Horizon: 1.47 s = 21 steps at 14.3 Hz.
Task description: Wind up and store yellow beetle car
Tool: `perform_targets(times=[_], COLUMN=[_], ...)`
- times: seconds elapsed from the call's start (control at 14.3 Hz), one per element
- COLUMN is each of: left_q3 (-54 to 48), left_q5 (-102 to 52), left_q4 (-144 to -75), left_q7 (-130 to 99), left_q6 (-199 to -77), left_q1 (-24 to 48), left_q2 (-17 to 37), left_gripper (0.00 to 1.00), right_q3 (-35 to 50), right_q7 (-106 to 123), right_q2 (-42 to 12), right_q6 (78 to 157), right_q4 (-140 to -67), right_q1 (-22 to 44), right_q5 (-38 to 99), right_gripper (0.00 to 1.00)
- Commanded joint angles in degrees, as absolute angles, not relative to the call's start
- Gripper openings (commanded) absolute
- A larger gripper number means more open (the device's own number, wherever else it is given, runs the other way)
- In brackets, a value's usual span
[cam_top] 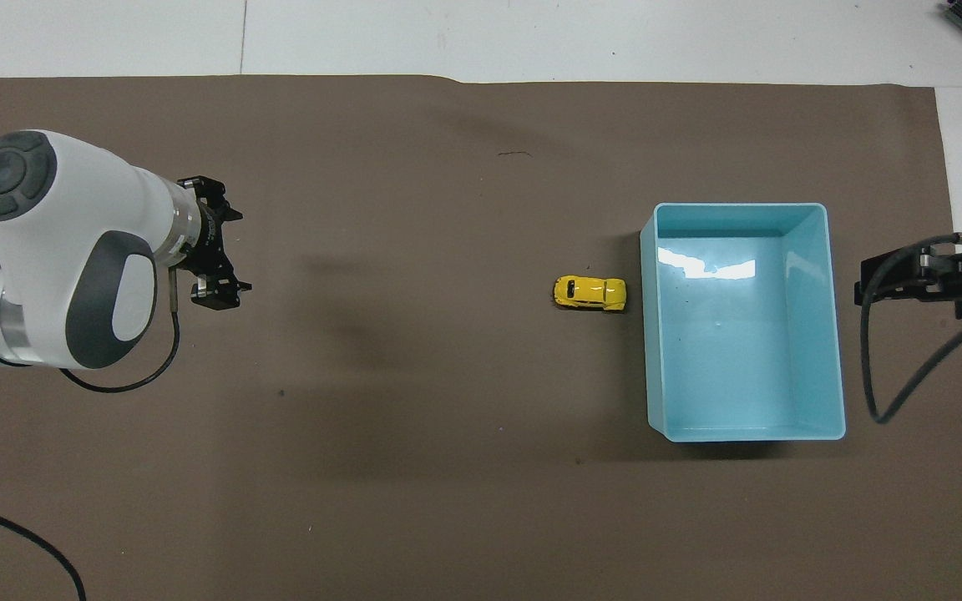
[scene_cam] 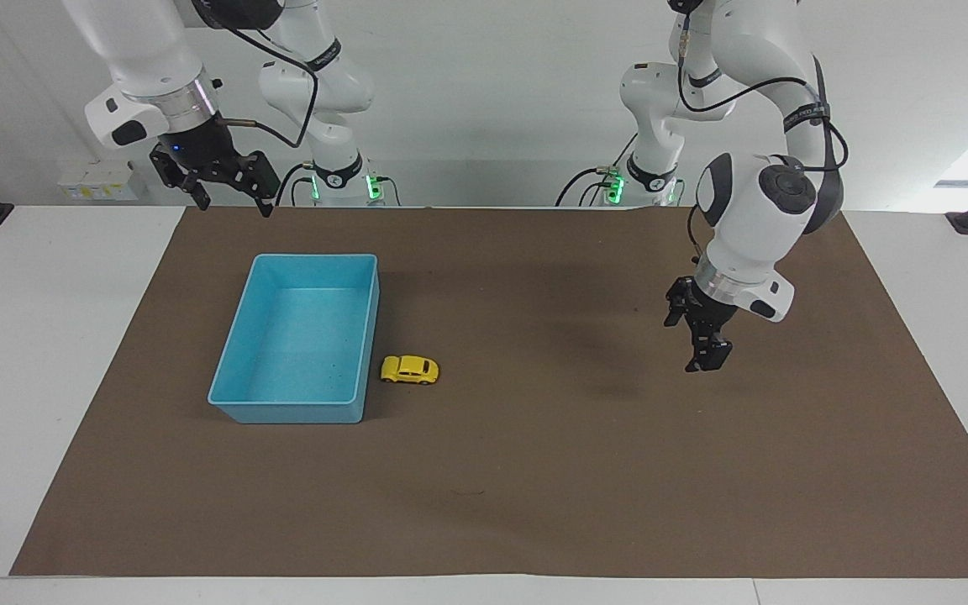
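The yellow beetle car (scene_cam: 409,370) (cam_top: 589,292) stands on its wheels on the brown mat, free of both grippers. It sits right beside the light blue bin (scene_cam: 282,413) (cam_top: 740,204), outside the long wall that faces the left arm's end; I cannot tell whether it touches that wall. The bin holds nothing. My left gripper (scene_cam: 694,340) (cam_top: 235,250) hangs open and holds nothing, raised over the mat toward the left arm's end, well away from the car. My right gripper (scene_cam: 232,202) (cam_top: 861,284) waits open in the air beside the bin, at the right arm's end.
The brown mat (scene_cam: 534,487) covers most of the white table (scene_cam: 30,336). A black cable (cam_top: 890,367) loops down from the right arm's wrist beside the bin.
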<state>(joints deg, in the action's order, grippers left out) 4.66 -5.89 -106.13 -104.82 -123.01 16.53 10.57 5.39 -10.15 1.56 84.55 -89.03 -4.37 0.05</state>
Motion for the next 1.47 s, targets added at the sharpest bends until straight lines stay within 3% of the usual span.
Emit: perform_targets(times=[0.0,0.35,1.05,1.4], left_q3=[4.0,4.0,4.1,4.1], left_q5=[-5.2,-5.2,-5.2,-5.2], left_q4=[-104.9,-104.8,-102.7,-102.7], left_q7=[-100.8,-85.9,-44.6,-24.7], left_q6=[-121.3,-119.5,-112.7,-108.9], left_q1=[14.0,13.4,11.1,9.1], left_q2=[7.9,4.6,3.6,1.7], left_gripper=[1.0,1.0,1.0,1.0], right_q3=[6.3,6.5,6.6,6.6], right_q7=[-8.2,-8.0,-9.6,-24.2], right_q2=[1.7,1.9,-5.7,-8.3], right_q6=[85.1,86.7,91.9,96.6], right_q4=[-88.8,-89.5,-88.9,-88.9], right_q1=[-4.6,-4.3,0.6,3.9], right_q5=[-0.5,0.2,-0.8,-1.0], right_gripper=[1.0,1.0,1.0,1.0])
